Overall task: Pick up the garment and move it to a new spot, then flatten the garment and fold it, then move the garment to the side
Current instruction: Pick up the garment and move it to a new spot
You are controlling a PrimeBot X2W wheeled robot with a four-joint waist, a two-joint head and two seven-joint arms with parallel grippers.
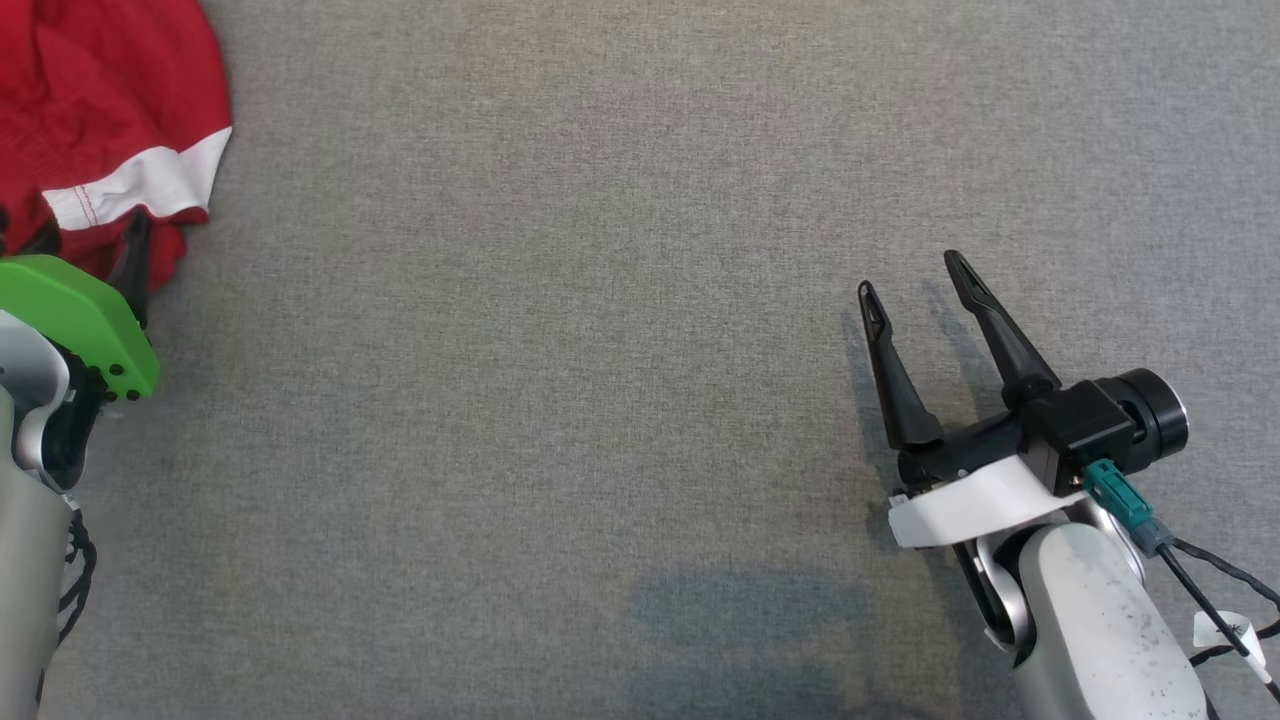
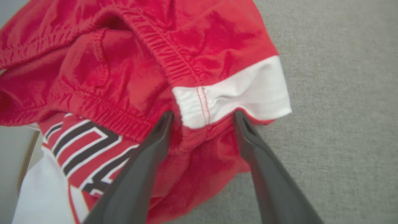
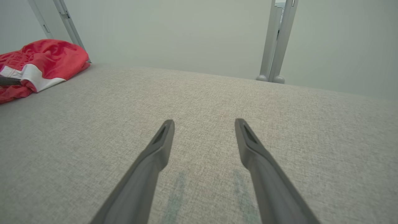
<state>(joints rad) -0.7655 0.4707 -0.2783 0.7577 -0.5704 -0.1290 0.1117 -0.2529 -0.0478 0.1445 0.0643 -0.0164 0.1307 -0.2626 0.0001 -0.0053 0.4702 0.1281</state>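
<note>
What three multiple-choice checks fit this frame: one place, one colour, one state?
1. In the head view the garment lies: A centre; B upper left corner; C lower right.
2. The garment's hem band is: A white; B blue; C yellow.
3. The left tool is: A shut on the garment; B shut, empty; C open, tips at the garment.
Key: B, the red cloth sits in that corner; A, a white strip borders the red cloth; C, its fingers stand apart either side of the band.
</note>
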